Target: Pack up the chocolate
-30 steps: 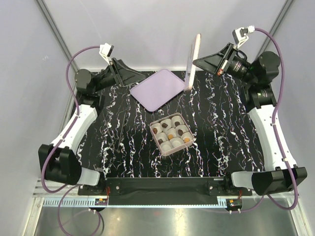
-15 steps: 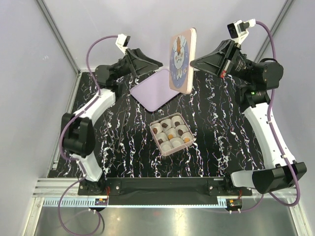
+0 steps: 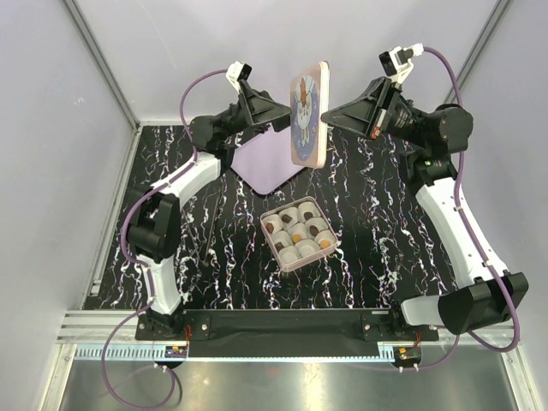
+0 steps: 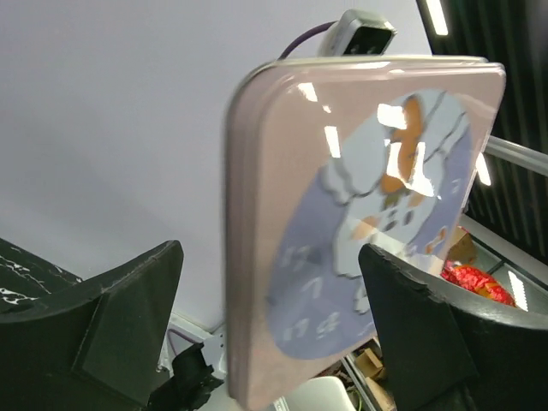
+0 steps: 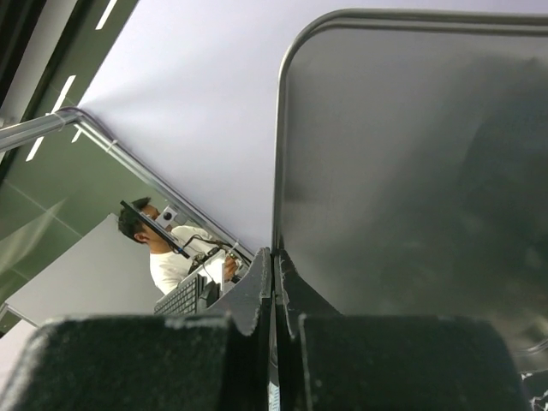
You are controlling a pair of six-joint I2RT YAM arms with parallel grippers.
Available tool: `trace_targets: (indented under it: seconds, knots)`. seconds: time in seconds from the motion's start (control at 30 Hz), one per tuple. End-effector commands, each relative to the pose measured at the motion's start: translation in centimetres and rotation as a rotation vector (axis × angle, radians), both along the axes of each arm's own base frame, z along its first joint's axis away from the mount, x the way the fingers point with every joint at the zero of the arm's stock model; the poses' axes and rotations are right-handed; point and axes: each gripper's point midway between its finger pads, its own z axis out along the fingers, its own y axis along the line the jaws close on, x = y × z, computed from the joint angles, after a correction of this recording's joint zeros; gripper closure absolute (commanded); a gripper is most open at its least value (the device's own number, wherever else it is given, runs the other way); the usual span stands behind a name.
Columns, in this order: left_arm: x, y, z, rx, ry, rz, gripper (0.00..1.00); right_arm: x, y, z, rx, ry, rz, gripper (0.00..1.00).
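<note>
The chocolate (image 3: 315, 229), small dark brown and orange pieces, sits in white paper cups inside a pink square box (image 3: 285, 262) at the table's middle. My right gripper (image 3: 330, 112) is shut on the rim of the pink bunny lid (image 3: 308, 111) and holds it upright, high over the far edge. In the right wrist view the fingertips (image 5: 259, 278) pinch the rim of the lid (image 5: 411, 171), whose grey inner side shows. My left gripper (image 3: 286, 118) is open beside the lid's left edge. In the left wrist view the lid (image 4: 360, 223) stands between the spread fingers (image 4: 128, 325), touching neither that I can see.
A flat lilac square sheet (image 3: 261, 167) lies on the black marbled table (image 3: 197, 248) behind the box, partly under the raised lid. Pale walls and metal posts close in the back and sides.
The right gripper lifted the lid higher and turned its picture toward the top camera. The left arm moved a little to the right to the lid's left edge.
</note>
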Motion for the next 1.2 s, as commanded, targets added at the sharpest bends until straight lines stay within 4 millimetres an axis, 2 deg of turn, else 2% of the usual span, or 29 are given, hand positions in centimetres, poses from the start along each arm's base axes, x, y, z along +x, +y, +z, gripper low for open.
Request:
trace_targets:
  seconds: [0.0, 0.1, 0.2, 0.23, 0.3, 0.33, 0.4, 0.43, 0.5, 0.53, 0.67, 0.73, 0.87, 0.9, 1.17]
  knots:
    - [-5.0, 2.7, 3.8, -0.186, -0.321, 0.003, 0.11, 0.2, 0.3, -0.8, -0.002, -0.036, -0.014, 1.00]
    - [-5.3, 2.9, 3.8, -0.181, -0.325, 0.002, 0.17, 1.1, 0.5, -2.2, -0.024, -0.020, -0.018, 1.00]
    - [-4.9, 3.1, 3.4, -0.167, -0.300, -0.004, 0.30, 3.1, -0.1, -4.2, -0.070, 0.023, -0.074, 1.00]
    - [-4.6, 3.1, 3.0, -0.152, -0.287, -0.009, 0.38, 4.5, -0.9, -5.7, -0.100, 0.101, -0.118, 1.00]
    - [-4.0, 3.2, 1.9, -0.136, -0.254, -0.006, 0.44, 6.3, -2.0, -7.4, -0.138, 0.108, -0.205, 1.00]
    - [-3.6, 3.5, 1.6, -0.131, -0.241, 0.003, 0.46, 7.6, -3.0, -9.3, -0.170, 0.186, -0.252, 1.00]
    - [-3.1, 3.6, 0.7, -0.116, -0.218, 0.009, 0.51, 8.7, -3.7, -11.0, -0.224, 0.168, -0.304, 1.00]
    - [-2.9, 3.5, 0.2, -0.102, -0.211, 0.009, 0.53, 9.1, -4.0, -12.4, -0.257, 0.223, -0.321, 0.98]
    - [-2.5, 3.3, -0.7, -0.080, -0.191, 0.007, 0.58, 10.1, -4.4, -13.8, -0.300, 0.216, -0.376, 0.93]
    - [-2.2, 3.2, -1.2, -0.076, -0.184, 0.012, 0.59, 10.2, -4.5, -15.0, -0.320, 0.260, -0.377, 0.87]
    - [-1.2, 2.8, -3.0, -0.047, -0.146, 0.016, 0.66, 11.6, -5.1, -18.0, -0.400, 0.307, -0.433, 0.77]
    - [-0.7, 2.5, -4.4, -0.014, -0.123, 0.018, 0.68, 12.0, -5.6, -19.9, -0.460, 0.334, -0.468, 0.76]
    - [-0.2, 2.1, -6.6, 0.044, -0.090, 0.033, 0.71, 12.6, -6.0, -22.4, -0.485, 0.379, -0.490, 0.69]
    - [0.0, 2.0, -7.6, 0.066, -0.056, 0.036, 0.72, 12.6, -5.8, -22.7, -0.475, 0.400, -0.485, 0.69]
    - [-0.7, 2.1, -11.8, 0.108, 0.007, 0.030, 0.75, 13.1, -5.4, -26.6, -0.466, 0.454, -0.444, 0.67]
